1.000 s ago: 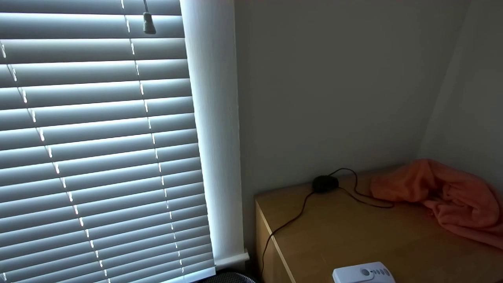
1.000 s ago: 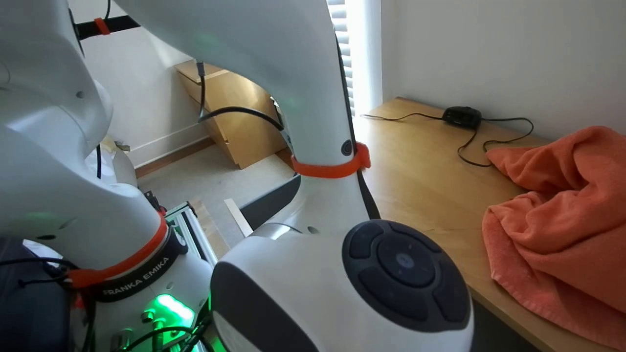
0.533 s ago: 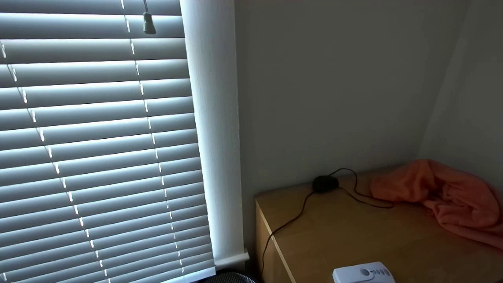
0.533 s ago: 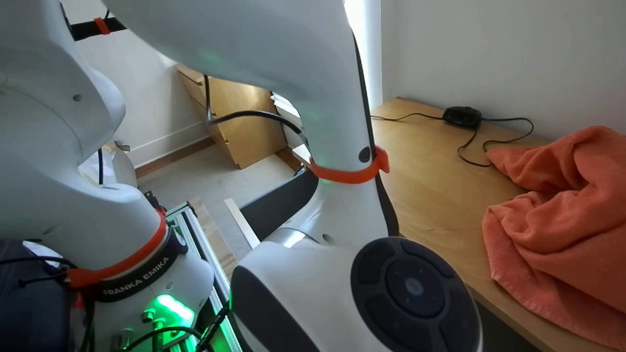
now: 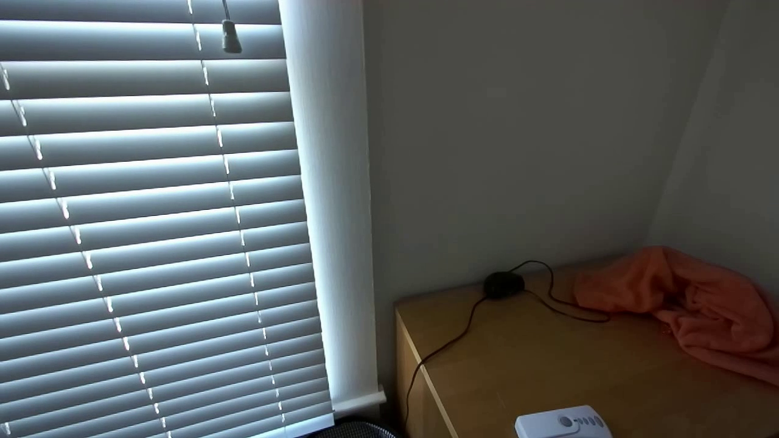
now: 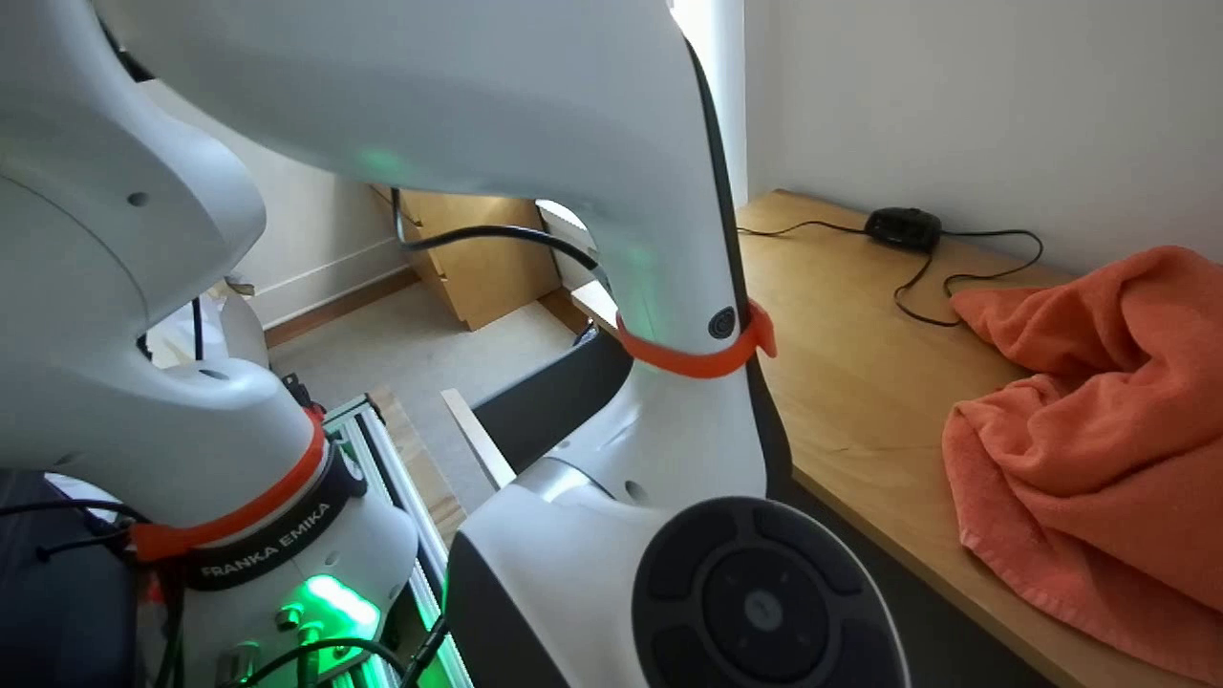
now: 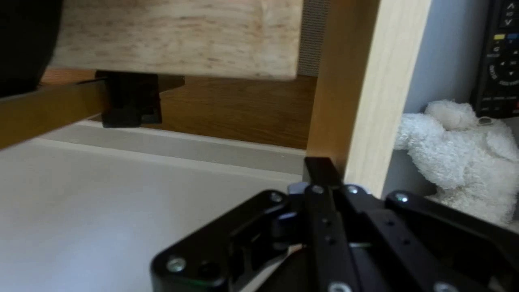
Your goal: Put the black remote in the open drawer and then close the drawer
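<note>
The black remote (image 7: 500, 67) lies in the open drawer, at the right edge of the wrist view and partly cut off. A fluffy white toy (image 7: 462, 158) lies against it in the drawer. The drawer's front panel (image 7: 387, 93) stands between the remote and my gripper (image 7: 325, 172). The gripper is shut with nothing visible in it. Its fingertips are outside the drawer, at the panel's outer face; I cannot tell if they touch. In an exterior view the drawer's pale front edge (image 6: 478, 440) shows beside the arm. The gripper and remote are out of sight in both exterior views.
A wooden dresser top (image 6: 841, 363) bears an orange cloth (image 6: 1099, 440) and a black puck with a cord (image 6: 903, 229). A white device (image 5: 563, 421) lies on it too. A wooden board (image 7: 178, 36) and a dark bracket (image 7: 129, 99) stand left of the drawer panel.
In an exterior view the arm has come lower and further right, its wrist end dropping toward the bottom edge. The drawer's pale front edge has shifted very slightly right, toward the dresser.
</note>
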Robot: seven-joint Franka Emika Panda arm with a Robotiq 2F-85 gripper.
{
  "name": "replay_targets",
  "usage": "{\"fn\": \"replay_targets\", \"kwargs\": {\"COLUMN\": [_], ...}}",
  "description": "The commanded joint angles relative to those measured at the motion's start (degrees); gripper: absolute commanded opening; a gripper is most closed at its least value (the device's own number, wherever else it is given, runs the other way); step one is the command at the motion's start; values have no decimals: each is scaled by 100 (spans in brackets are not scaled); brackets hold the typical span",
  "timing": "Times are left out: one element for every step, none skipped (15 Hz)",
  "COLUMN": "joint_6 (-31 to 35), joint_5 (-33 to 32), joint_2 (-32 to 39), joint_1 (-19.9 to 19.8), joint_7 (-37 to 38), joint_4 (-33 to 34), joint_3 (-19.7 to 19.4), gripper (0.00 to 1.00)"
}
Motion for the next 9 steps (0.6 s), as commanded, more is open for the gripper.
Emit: {"fn": "replay_targets", "kwargs": {"joint_6": [189, 197, 155, 123, 96, 117, 110, 93, 42], "joint_5": [201, 194, 198, 218, 240, 262, 283, 326, 350], "joint_2": [182, 208, 230, 241, 231, 229, 234, 253, 274], "joint_1": [-584, -653, -738, -785, -836, -865, -886, -912, -898], "joint_7": [-150, -119, -89, -34, -8, 8, 20, 34, 63], "joint_4": [196, 213, 238, 266, 286, 307, 338, 394, 449], "joint_3": [752, 852, 971, 1066, 1157, 1238, 1302, 1393, 1441], "gripper": [0, 0, 0, 0, 0, 0, 0, 0, 0]}}
